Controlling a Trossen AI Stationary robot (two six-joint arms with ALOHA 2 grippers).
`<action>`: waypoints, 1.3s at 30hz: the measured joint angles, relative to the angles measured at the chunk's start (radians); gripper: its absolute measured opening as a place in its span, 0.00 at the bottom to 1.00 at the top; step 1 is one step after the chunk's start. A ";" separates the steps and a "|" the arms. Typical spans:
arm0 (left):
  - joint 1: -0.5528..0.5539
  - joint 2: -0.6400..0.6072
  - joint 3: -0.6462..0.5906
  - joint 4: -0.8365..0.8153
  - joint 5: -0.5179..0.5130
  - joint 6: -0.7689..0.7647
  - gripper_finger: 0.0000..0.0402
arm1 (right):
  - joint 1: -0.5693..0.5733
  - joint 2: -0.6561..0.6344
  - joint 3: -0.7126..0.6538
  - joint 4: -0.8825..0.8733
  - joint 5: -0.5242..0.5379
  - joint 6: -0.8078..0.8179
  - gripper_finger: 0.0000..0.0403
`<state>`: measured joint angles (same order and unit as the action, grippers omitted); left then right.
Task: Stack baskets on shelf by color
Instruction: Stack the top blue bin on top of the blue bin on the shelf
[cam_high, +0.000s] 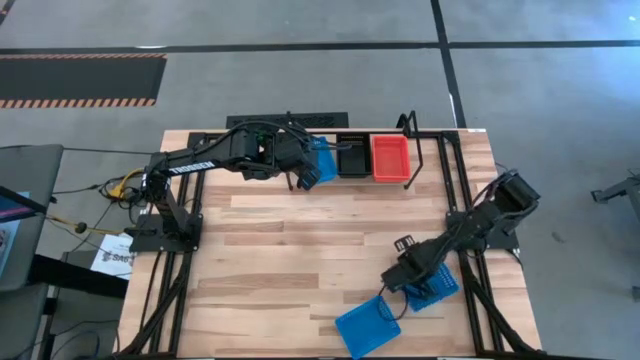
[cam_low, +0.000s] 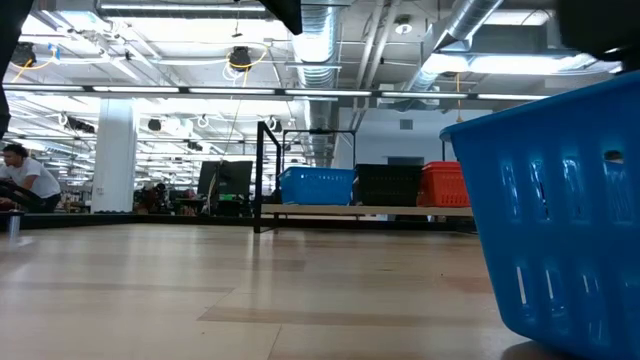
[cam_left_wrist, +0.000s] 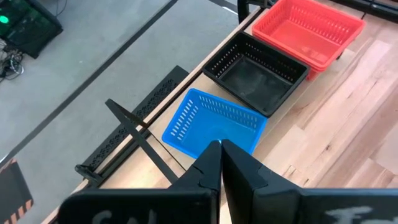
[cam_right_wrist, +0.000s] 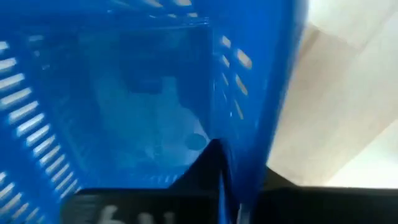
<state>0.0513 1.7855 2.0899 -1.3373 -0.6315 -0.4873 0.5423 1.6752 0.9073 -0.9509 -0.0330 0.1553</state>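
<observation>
On the shelf (cam_high: 425, 150) at the table's far edge stand a blue basket (cam_left_wrist: 211, 121), a black basket (cam_left_wrist: 258, 71) and a red-orange basket (cam_left_wrist: 308, 31), side by side on their bottoms. My left gripper (cam_left_wrist: 221, 163) hangs shut high above the shelf's blue basket (cam_high: 322, 160), holding nothing. Near the front right lie two more blue baskets, one (cam_high: 368, 325) by the near edge and one (cam_high: 437, 287) under my right arm. My right gripper (cam_high: 393, 288) points down, shut on the one under my right arm. My right gripper pinches one side wall (cam_right_wrist: 249, 124) of the blue basket at its rim, one finger inside the basket and one outside. The fingers come from above, pointing down. The basket's bottom is still on the table.
The shelf's black upright rods (cam_high: 408, 125) rise at its right end. Bare plank tabletop (cam_high: 300, 240) lies between the shelf and the front baskets. In the low view, the room behind the table shows a person (cam_low: 25, 180) at the far left.
</observation>
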 joint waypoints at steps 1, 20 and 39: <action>0.000 0.000 0.000 0.000 0.000 0.000 0.00 | -0.015 0.000 0.000 -0.003 0.000 0.000 0.03; 0.000 0.000 0.000 0.003 -0.023 -0.124 0.00 | -0.391 -0.575 0.049 0.024 0.603 0.270 0.00; -0.007 0.235 0.000 0.379 -0.334 -0.300 0.00 | -0.449 -0.792 0.049 0.561 1.040 -0.189 0.00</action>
<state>0.0444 2.0207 2.0895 -0.9581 -0.9660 -0.7875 0.0931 0.8833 0.9566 -0.3898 1.0073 -0.0339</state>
